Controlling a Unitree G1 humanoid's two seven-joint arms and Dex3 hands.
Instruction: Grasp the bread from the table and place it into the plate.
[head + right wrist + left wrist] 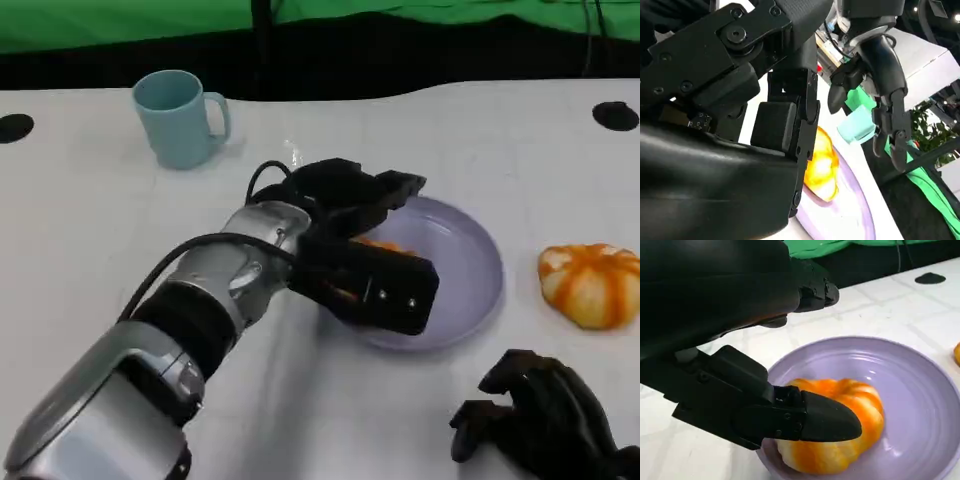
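Observation:
An orange-and-white bread (840, 430) lies in the purple plate (470, 260), on the side nearest my left arm; the same bread (822, 165) shows in the right wrist view too. My left hand (365, 240) hovers over that part of the plate, its thumb (825, 420) low beside the bread and its other fingers (812, 290) raised clear of it, holding nothing. My right hand (540, 415) hovers low over the table near the front edge with its fingers loosely bent and nothing in them.
A second orange-and-white bread (592, 285) lies on the table to the right of the plate. At the back left stands a teal mug (180, 118). Bare white table (90, 240) spreads between the mug and my left arm.

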